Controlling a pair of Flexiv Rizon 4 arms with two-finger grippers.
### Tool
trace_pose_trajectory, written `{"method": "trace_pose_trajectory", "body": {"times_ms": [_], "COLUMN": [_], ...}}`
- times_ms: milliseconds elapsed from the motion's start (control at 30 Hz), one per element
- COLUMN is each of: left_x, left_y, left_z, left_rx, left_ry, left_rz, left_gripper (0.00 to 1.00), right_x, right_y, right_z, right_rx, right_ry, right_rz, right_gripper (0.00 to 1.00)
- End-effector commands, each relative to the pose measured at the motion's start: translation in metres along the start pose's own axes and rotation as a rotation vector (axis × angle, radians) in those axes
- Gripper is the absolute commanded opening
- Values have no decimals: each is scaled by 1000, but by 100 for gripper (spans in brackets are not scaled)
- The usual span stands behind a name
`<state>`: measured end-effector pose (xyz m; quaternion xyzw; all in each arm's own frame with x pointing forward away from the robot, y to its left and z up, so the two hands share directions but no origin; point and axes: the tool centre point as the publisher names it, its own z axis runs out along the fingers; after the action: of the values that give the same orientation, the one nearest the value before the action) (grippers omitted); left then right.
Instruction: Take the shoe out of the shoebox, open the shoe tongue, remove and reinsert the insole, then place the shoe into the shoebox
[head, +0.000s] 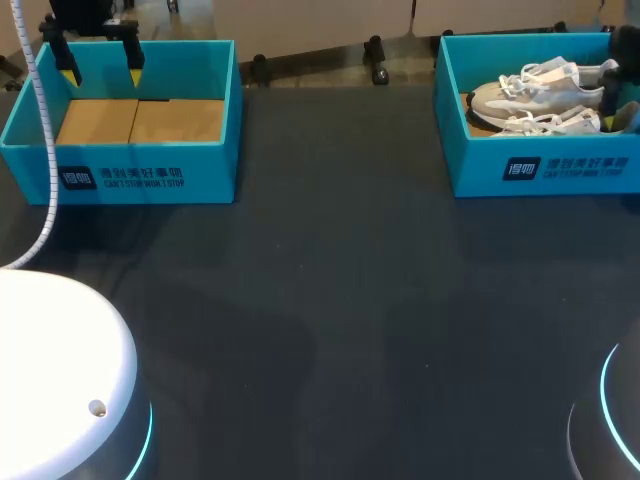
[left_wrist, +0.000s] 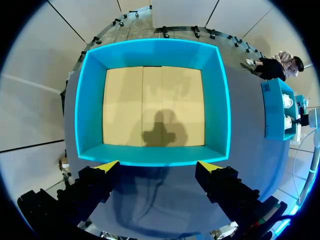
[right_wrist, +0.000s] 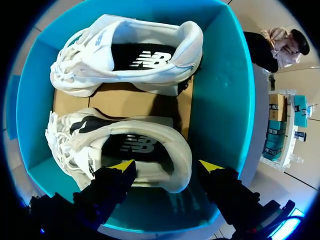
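Teal shoebox (head: 540, 172) at my right holds two white shoes (head: 535, 95); a second box (head: 150, 178) sits well apart at my left. Left wrist: left gripper (left_wrist: 158, 165) spread wide over that box's near wall. Right wrist: right gripper (right_wrist: 166, 165) spread wide above the nearer shoe (right_wrist: 127, 146).

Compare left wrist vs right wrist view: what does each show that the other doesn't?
Left wrist only: left gripper, open, above a cardboard-floored shoebox. Right wrist only: right gripper, open, over the heel of the nearer shoe; dark insoles in it and the farther shoe. Shared: the shoes' shoebox, seen from above in the right wrist view, small and side-on in the left.
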<state>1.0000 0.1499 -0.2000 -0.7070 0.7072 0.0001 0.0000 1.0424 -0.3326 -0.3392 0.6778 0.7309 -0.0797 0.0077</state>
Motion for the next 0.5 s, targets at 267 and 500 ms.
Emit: {"method": "trace_pose_trajectory", "body": {"times_ms": [267, 500], "left_x": [0, 0], "left_y": [0, 0], "left_z": [0, 0], "left_rx": [0, 0], "left_ry": [0, 0], "left_rz": [0, 0], "left_gripper": [100, 100], "right_x": [2, 8], "right_y": [-1, -2], "right_z": [10, 11], "right_rx": [8, 1], "right_ry": [32, 39], "right_rz": [5, -3], "right_gripper": [67, 62]}}
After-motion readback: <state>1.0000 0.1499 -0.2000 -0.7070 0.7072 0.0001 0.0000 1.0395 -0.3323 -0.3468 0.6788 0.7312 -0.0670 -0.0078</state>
